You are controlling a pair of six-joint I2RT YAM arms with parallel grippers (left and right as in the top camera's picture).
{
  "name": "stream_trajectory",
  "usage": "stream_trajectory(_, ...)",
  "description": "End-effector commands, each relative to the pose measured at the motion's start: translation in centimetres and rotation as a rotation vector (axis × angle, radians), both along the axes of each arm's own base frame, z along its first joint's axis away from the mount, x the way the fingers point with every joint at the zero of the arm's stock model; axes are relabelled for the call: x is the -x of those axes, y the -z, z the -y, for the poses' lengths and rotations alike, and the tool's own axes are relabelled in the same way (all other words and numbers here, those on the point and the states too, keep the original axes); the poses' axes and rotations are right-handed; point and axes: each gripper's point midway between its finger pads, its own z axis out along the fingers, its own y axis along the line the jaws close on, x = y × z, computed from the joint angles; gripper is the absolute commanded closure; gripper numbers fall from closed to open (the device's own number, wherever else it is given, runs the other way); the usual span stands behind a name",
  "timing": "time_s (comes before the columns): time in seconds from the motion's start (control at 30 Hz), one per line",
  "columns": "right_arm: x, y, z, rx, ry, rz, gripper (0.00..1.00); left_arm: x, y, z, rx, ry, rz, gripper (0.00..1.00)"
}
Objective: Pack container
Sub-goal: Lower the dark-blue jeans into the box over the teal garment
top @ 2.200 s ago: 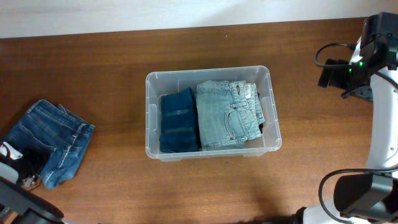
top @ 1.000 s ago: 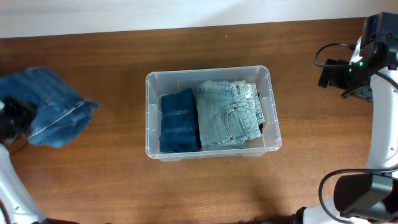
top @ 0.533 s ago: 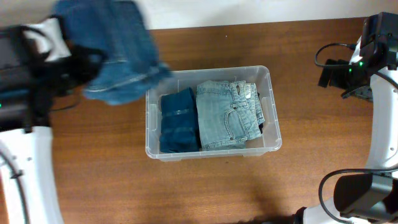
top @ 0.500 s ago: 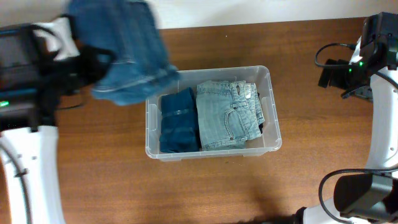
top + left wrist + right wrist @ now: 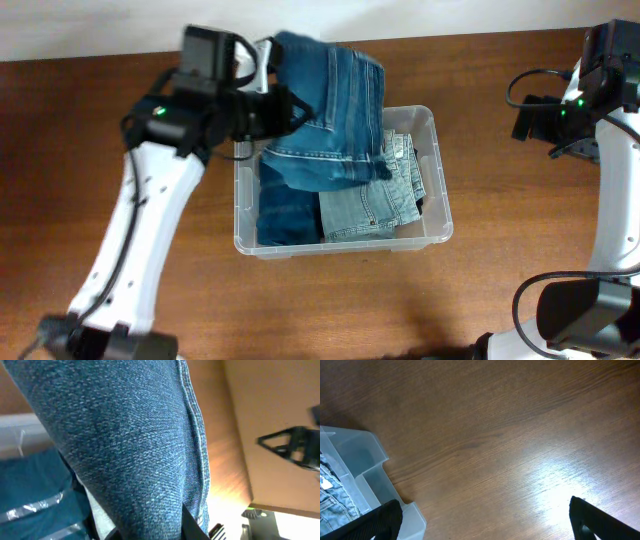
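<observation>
placing step: the left gripper (image 5: 268, 106) grips blue jeans (image 5: 330, 120), with the container (image 5: 444, 195) just below it. next, it should lower them onto the folded clothes (image 5: 370, 206) and let go.

The overhead camera is looking straight down from well above, taking in most of the bench (image 5: 330, 310) and the container (image 5: 400, 243). The left wrist camera is sitting tight against hanging denim (image 5: 115, 435), which is also showing in the overhead view. The right wrist camera is facing down at bare bench, catching the container's corner at the frame's left edge.
</observation>
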Motion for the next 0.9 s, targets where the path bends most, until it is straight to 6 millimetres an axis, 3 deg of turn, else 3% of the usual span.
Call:
stream_trajectory(0.0,0.1,-0.1,0.4,0.010,0.014,-0.001,0.02,0.4,-1.3,0.6,0.031,-0.002,-0.008,0.99)
stream_trajectory(0.17,0.1,-0.1,0.4,0.010,0.014,-0.001,0.01,0.5,0.7,-1.0,-0.075,-0.072,-0.053,1.00)
stream_trajectory(0.3,0.1,-0.1,0.4,0.010,0.014,-0.001,0.02,1.1,2.4,-0.9,-0.106,-0.075,-0.094,0.99)
stream_trajectory(0.6,0.1,-0.1,0.4,0.010,0.014,-0.001,0.02,1.9,8.3,-2.1,-0.178,-0.145,-0.226,1.00)
stream_trajectory(0.77,0.1,-0.1,0.4,0.010,0.014,-0.001,0.02,2.6,9.2,-2.3,-0.192,-0.143,-0.258,0.99)
stream_trajectory(0.87,0.1,-0.1,0.4,0.010,0.014,-0.001,0.01,3.0,8.5,-2.0,-0.170,-0.128,-0.259,1.00)
